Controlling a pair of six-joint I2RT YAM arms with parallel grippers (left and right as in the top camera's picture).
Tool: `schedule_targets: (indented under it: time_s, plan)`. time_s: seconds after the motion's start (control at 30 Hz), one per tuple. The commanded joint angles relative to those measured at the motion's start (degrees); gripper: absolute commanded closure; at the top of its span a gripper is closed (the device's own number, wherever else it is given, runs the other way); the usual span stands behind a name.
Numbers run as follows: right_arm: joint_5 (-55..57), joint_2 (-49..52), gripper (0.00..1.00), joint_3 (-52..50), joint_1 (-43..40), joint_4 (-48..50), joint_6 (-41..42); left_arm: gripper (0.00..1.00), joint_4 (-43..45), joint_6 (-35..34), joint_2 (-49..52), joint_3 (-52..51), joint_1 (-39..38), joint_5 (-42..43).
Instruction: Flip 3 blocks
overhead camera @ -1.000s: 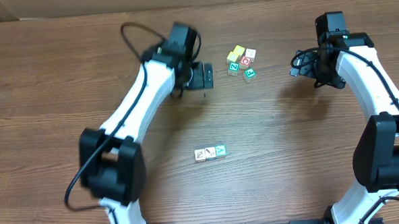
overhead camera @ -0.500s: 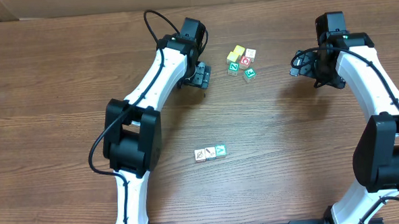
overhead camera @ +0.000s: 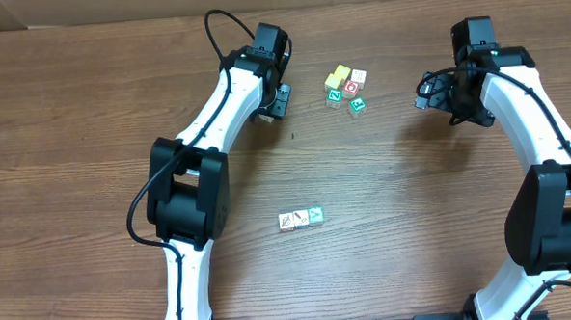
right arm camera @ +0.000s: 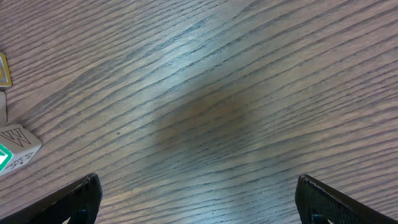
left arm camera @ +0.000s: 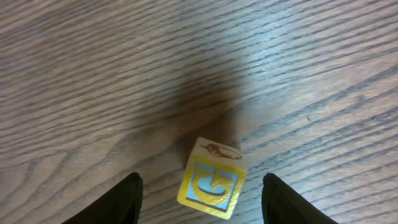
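Currently, the left gripper [overhead camera: 281, 98] sets its jaws spread either side of a yellow cube [left arm camera: 211, 186], not touching it, apparently poised to pinch. The right gripper [right arm camera: 199, 208] has its jaws wide above the counter [right arm camera: 217, 93]. Three blocks [overhead camera: 301, 218] lie in a row, near centre.

Brown wood-grain table [overhead camera: 412, 193], blocks lying in two groups.
Near the arms' bases, three blocks [overhead camera: 301, 218] touch in a row: two white, one teal at the right end. Well apart at the far side, a loose cluster of blocks [overhead camera: 345, 88]: yellow, red, green, white.
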Motion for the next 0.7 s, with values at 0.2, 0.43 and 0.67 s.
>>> schedule_targets:
  time_s: [0.2, 0.43, 0.67]
  plan:
    - [0.61, -1.81, 0.00, 1.01, -0.02, 0.09, -0.37, 0.51, 1.88, 2.69, 0.52, -2.08, 0.24, -0.52]
    - [0.61, -1.81, 0.00, 1.01, -0.02, 0.09, -0.37, 0.51, 1.66, 4.79, 0.52, -2.38, 0.24, 0.31]
    - [0.59, -1.81, 0.00, 1.01, -0.02, 0.09, -0.37, 0.52, 1.44, 5.62, 0.52, -2.38, 0.24, 3.34]
